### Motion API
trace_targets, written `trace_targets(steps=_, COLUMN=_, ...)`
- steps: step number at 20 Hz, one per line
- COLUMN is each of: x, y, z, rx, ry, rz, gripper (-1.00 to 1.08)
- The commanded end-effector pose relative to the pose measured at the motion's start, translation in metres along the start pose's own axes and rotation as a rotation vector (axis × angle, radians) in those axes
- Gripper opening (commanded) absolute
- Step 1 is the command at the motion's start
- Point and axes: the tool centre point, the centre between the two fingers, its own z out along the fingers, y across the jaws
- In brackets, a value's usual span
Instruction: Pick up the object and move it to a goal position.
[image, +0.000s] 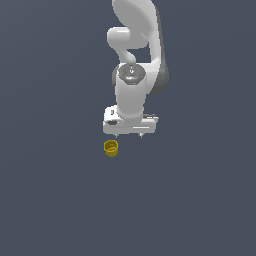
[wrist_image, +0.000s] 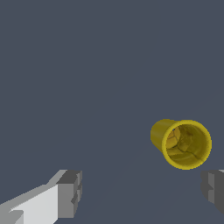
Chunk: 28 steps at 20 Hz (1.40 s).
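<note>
The object is a small mustard-yellow cup (image: 111, 148), upright with its open mouth up, on the dark grey floor. My white gripper (image: 128, 135) hangs just above it and a little to the exterior view's right. The jaws stand wide apart and hold nothing. In the wrist view the cup (wrist_image: 181, 143) lies off to one side, close to one grey fingertip (wrist_image: 213, 188), not centred in the gap of the gripper (wrist_image: 140, 192). The other fingertip (wrist_image: 70, 192) is far from the cup.
The white arm (image: 136, 55) rises behind the gripper. The flat dark grey floor (image: 50, 200) fills both views. No goal marker shows.
</note>
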Motion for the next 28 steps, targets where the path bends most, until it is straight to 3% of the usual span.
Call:
trace_targets(steps=1, x=0.0, y=0.0, z=0.0, rx=0.0, ry=0.0, rz=0.0, gripper=1.0)
trace_targets(steps=8, x=0.011, y=0.017, z=-0.022, rx=-0.022, ry=0.04, rz=0.029, gripper=1.0)
trace_targets(steps=13, x=0.011, y=0.017, z=-0.024, rx=-0.024, ry=0.042, rz=0.032, gripper=1.0)
trace_targets(steps=20, x=0.011, y=0.028, z=-0.009, rx=-0.016, ry=0.04, rz=0.008, gripper=1.0)
trace_targets(steps=28, x=0.006, y=0.058, z=0.028, rx=0.002, ry=0.04, rz=-0.054, gripper=1.0)
